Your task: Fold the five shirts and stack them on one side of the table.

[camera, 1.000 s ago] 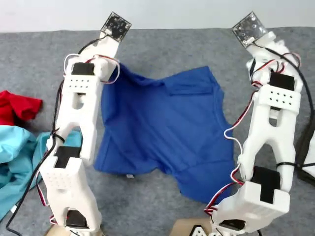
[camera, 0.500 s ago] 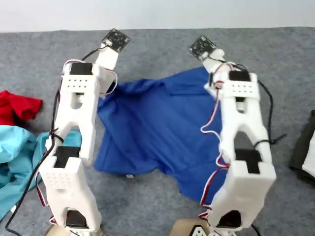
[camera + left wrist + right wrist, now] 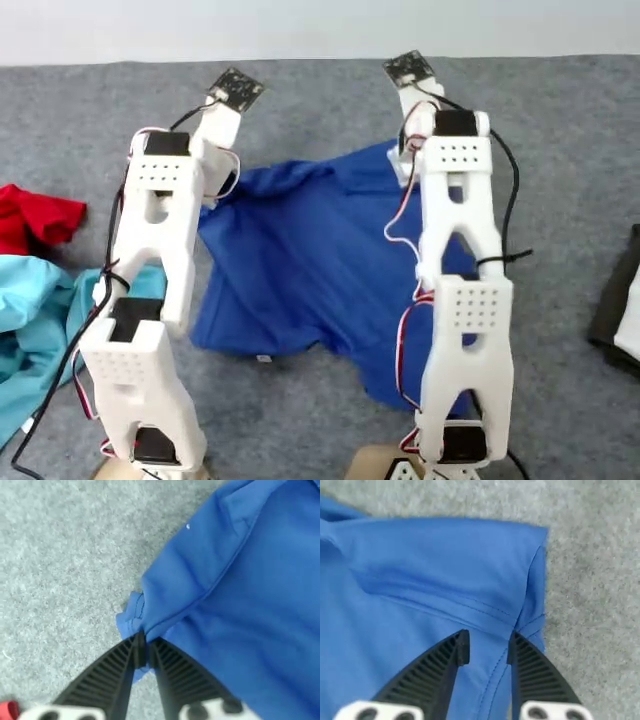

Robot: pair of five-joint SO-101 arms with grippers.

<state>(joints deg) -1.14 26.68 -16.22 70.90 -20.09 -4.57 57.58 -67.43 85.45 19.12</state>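
Left wrist view: shirt (image 3: 240, 595) within pincer (image 3: 142, 644)

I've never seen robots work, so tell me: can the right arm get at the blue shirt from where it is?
Probably yes. The right hand is open just over the blue shirt, near its sleeve seam, and nothing lies between them.

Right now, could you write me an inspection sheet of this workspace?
Surface: grey felt-like table.
Job's things: blue shirt spread mid-table; red shirt and teal shirt bunched at one side; dark garment at the opposite edge.
Clutter: nothing seen.
Tools: left tool shut on the blue shirt's edge; right tool open over its sleeve.
Cables: wires run along both arms.
Surroundings: pale wall behind the table.
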